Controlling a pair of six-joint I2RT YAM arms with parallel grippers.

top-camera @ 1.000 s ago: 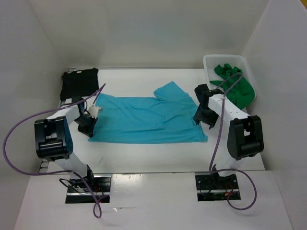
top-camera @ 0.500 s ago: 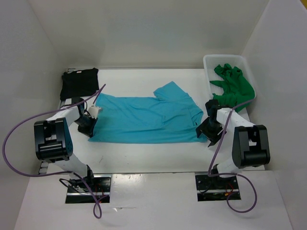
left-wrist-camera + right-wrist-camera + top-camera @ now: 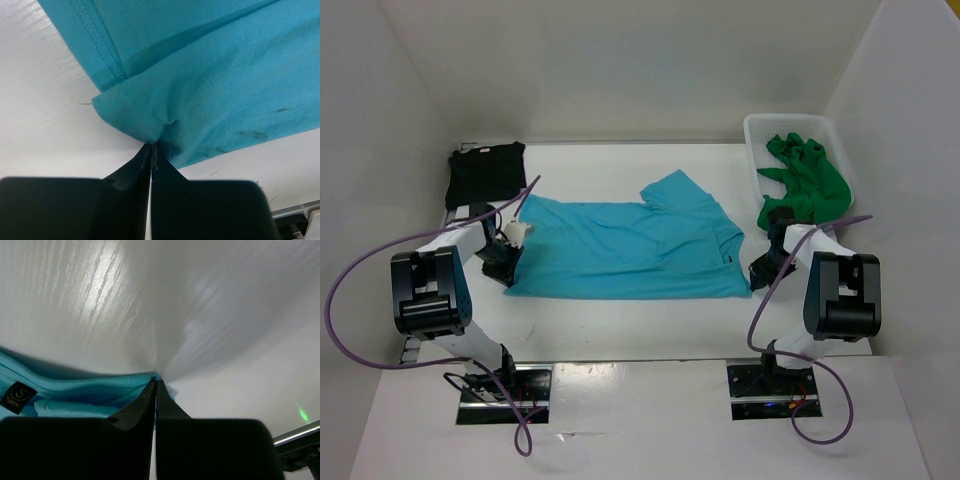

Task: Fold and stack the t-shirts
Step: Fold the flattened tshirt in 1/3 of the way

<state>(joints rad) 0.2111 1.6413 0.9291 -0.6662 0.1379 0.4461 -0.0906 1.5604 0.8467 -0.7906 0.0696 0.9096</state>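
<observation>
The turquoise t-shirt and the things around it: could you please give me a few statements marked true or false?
1. The left claw is shut on a corner of the turquoise t-shirt. True.
2. The right claw hangs open above that shirt. False: it is shut on the shirt's edge.
3. The green t-shirt is in the white basket. True.
4. The black t-shirt lies on top of the turquoise one. False: it lies beside it, at the far left.
</observation>
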